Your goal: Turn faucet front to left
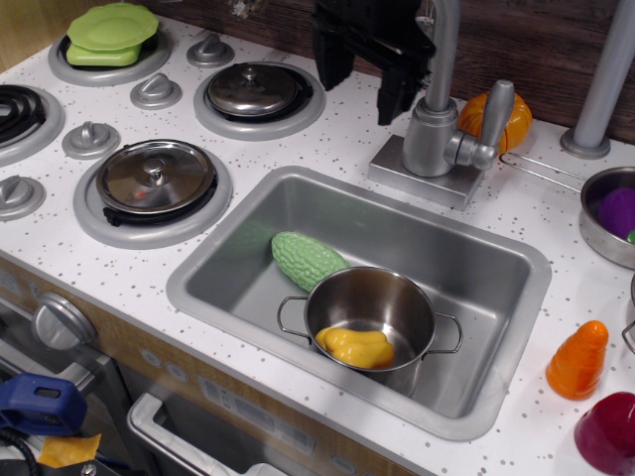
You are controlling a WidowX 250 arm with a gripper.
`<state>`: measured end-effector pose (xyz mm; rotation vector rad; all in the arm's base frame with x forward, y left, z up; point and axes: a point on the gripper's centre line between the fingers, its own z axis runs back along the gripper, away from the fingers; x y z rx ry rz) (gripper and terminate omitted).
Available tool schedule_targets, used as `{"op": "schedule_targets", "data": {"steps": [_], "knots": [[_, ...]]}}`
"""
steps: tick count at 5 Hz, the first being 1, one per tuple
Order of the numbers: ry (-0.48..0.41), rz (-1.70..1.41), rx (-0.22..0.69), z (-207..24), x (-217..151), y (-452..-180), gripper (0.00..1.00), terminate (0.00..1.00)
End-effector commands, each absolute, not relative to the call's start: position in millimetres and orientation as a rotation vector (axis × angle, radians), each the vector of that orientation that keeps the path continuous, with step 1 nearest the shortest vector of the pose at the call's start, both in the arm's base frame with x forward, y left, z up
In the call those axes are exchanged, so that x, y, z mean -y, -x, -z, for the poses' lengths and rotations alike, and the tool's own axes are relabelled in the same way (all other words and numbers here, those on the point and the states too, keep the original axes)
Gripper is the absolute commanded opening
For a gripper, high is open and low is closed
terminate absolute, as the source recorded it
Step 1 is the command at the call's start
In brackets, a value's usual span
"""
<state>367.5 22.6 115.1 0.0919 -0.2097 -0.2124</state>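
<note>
We see the sink (pixel 516 260) mid-counter; behind it, toward the back edge, stands the faucet (pixel 434 127). We judge it stiff and slick, best pushed at its spout. The gripper (pixel 359 71) hangs spread, holding nothing.

1. A white speckled counter (pixel 298 149) fills most of the view, running from 9 o'clock across to 3 o'clock.
2. A dark wood-grain back wall (pixel 536 40) stands along the top edge, from 12 to 2 o'clock.
3. At 10 o'clock, in the top corner, a strip of lighter, yellowish wood panel (pixel 25 25) shows.
4. Along the bottom edge, at 7 to 8 o'clock, the counter's tan front panel (pixel 119 347) drops away, with a round grey knob (pixel 62 319) on it.
5. Light is even and soft; shadows on the counter are faint.
</note>
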Motion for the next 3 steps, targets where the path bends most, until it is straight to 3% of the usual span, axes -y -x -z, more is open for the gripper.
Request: {"op": "schedule_targets", "data": {"steps": [1,3], "knots": [[-0.107,0.238,0.273,-144,-30,-383,1.00,0.00],[-0.094,0.254,0.285,-135,-28,-396,1.00,0.00]]}}
